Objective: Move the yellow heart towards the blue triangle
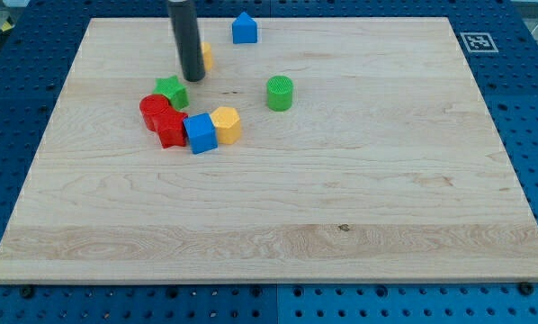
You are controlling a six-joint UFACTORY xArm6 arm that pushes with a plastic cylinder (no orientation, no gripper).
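Observation:
The yellow heart [207, 57] lies near the board's top, mostly hidden behind my rod; only its right edge shows. The blue triangle [244, 29] stands at the top edge, up and to the right of the heart, a short gap apart. My tip [193, 77] rests on the board just left of and below the heart, right above the green star [172, 91].
A cluster sits left of centre: green star, red cylinder [154, 109], red star [169, 129], blue cube [200, 133] and yellow hexagon [226, 124]. A green cylinder [280, 93] stands alone to the right. The wooden board [341, 198] lies on a blue pegboard table.

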